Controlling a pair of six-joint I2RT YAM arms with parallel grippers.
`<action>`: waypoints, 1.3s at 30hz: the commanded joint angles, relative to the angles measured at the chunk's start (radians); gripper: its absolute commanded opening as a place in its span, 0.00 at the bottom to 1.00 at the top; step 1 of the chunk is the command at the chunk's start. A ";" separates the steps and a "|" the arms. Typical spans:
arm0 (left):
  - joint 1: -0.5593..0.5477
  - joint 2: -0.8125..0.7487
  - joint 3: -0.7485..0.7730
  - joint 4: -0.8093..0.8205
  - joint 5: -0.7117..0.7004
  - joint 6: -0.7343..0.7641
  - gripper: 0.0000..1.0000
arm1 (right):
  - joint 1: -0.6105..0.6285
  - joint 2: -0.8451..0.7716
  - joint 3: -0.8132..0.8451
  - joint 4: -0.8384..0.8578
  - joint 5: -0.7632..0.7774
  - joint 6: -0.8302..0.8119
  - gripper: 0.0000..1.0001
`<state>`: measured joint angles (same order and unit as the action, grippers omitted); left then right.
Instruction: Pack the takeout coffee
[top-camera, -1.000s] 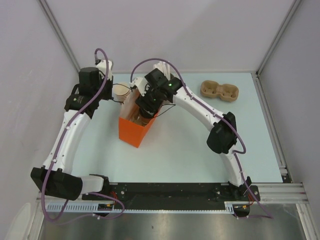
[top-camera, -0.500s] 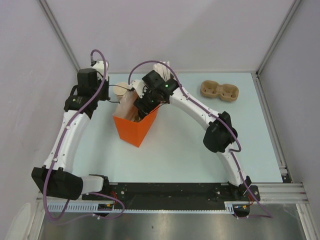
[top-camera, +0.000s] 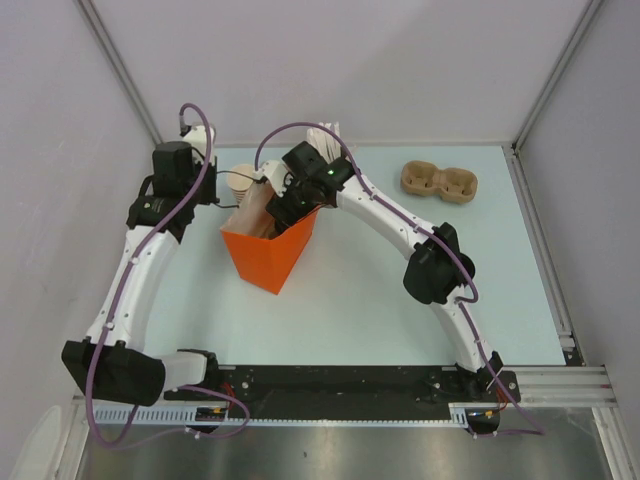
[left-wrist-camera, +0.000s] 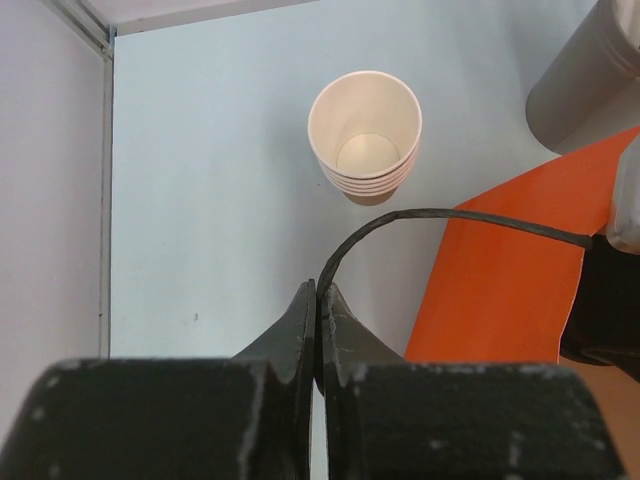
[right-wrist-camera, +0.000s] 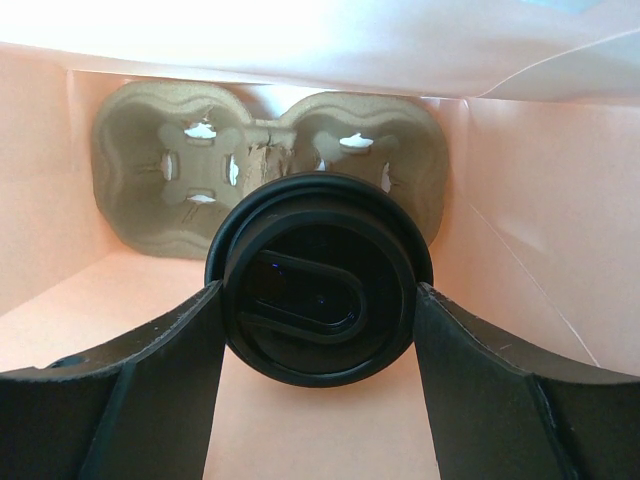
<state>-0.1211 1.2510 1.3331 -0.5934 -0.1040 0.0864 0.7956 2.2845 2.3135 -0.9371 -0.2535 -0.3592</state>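
The takeout coffee (right-wrist-camera: 318, 275) shows in the right wrist view as a round black lid that hides the cup body. My right gripper (right-wrist-camera: 318, 292) holds it, one finger on each side of the lid, inside the orange paper bag (top-camera: 268, 258). A tan moulded cup carrier (right-wrist-camera: 150, 165) lies at the bag's bottom, beyond the lid. In the top view my right gripper (top-camera: 277, 214) reaches into the bag's mouth. My left gripper (left-wrist-camera: 318, 292) is shut on the bag's thin black handle (left-wrist-camera: 420, 213), left of the bag (left-wrist-camera: 510, 290).
A stack of nested paper cups (left-wrist-camera: 365, 130) stands behind the bag, and it also shows in the top view (top-camera: 240, 181). A grey holder (left-wrist-camera: 590, 70) of white sticks (top-camera: 326, 134) is at the back. A second tan carrier (top-camera: 440, 181) lies at the back right.
The bag has shifted left and its mouth has opened wider as my left arm drew the handle left. My right gripper sits lower in the bag.
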 joint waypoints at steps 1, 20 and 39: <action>0.006 -0.048 -0.017 0.044 0.038 -0.002 0.04 | 0.001 0.052 0.026 -0.071 -0.003 0.009 0.61; 0.006 -0.065 -0.031 0.057 0.096 0.013 0.06 | 0.007 -0.011 0.109 -0.040 -0.001 0.031 0.93; 0.006 -0.056 -0.012 0.007 0.181 0.038 0.08 | 0.005 -0.177 0.104 0.089 -0.033 0.069 1.00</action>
<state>-0.1200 1.2125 1.3041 -0.5732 0.0380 0.1066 0.7994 2.2234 2.3707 -0.9138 -0.2787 -0.3054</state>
